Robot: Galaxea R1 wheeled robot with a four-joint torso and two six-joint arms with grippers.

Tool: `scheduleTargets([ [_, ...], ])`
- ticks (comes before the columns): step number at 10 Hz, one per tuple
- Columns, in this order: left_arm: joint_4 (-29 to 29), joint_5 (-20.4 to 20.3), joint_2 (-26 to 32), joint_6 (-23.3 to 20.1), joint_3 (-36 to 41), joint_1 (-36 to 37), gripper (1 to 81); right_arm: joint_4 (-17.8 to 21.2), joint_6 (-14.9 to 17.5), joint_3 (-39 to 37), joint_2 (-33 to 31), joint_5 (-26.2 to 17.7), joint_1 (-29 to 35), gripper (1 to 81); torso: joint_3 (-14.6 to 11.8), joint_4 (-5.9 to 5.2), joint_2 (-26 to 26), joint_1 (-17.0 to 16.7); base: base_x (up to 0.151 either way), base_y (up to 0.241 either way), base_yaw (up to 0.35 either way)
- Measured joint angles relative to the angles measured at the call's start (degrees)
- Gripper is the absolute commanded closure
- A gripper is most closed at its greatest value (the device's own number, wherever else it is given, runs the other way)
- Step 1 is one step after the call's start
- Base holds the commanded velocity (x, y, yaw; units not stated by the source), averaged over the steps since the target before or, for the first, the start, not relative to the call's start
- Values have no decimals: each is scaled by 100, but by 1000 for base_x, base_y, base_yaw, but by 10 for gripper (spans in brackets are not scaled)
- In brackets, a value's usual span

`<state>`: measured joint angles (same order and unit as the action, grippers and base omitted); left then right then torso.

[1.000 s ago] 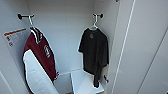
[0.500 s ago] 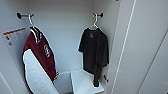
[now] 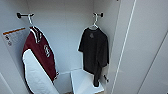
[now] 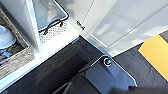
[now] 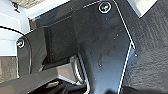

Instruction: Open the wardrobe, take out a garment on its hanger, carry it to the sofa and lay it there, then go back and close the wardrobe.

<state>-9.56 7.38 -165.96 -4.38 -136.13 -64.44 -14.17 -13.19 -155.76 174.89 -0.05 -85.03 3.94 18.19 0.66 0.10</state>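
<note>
Nothing has moved: garment (image 3: 94,53) hangs beside maroon jacket (image 3: 41,53); each gripper's state cannot be told.

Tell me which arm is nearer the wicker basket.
Left, probably: its wrist camera looks down on the wicker basket beside a white divider panel. The right wrist camera faces dark carpet instead.

Black garment (image 3: 94,53), white hanger (image 3: 94,23), maroon-and-white jacket (image 3: 40,58)

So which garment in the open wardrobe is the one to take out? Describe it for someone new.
Look inside the white wardrobe, at its right-hand rail peg. There the garment dangles from a thin white hanger. It is a plain black short-sleeved top, unlike the maroon jacket with white sleeves on the left.
</note>
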Motion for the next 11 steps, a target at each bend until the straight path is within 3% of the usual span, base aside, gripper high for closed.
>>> scheduleTargets([
  [3,0,224,33,11,195,306,10,0,0,-2,0,-2,-2,10,2,0,0,0,0,0,0],
  [7,0,616,249,48,1086,935,10,0,-1,-13,0,-2,6,10,7,0,-2,0,0,0,0],
  [11,2,1225,232,438,1202,1783,10,0,-1,-13,1,0,28,10,9,0,-7,2,0,0,0],
])
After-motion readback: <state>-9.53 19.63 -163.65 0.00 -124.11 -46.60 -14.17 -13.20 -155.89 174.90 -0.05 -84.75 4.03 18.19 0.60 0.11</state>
